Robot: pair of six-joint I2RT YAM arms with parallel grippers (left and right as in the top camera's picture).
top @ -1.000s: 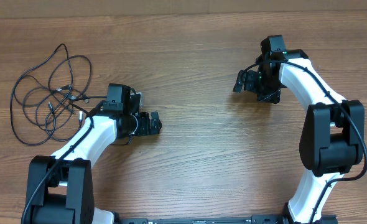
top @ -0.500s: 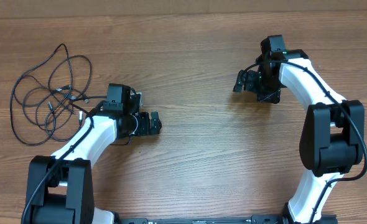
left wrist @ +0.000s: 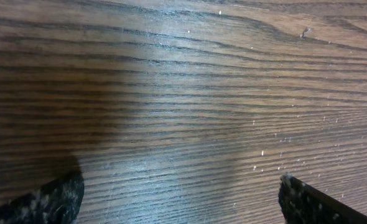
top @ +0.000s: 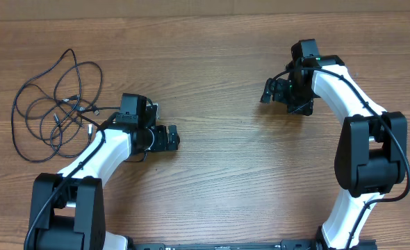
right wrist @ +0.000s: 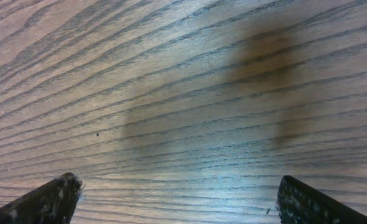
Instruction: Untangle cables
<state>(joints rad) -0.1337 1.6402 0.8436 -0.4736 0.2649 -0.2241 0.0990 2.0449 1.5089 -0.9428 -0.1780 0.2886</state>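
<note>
Tangled cables (top: 69, 99) near left arm (top: 108, 149)

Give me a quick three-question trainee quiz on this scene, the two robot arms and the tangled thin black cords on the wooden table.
1. True or false: the left gripper is holding the thin black cables.
2. Multiple choice: which one is nearer the cables? A, the left gripper. B, the right gripper.
3. Fill the gap: both grippers hang over bare wood with their jaws ____.
Key: 1 false, it is empty and apart from the tangle. 2 A. 3 open.
</note>
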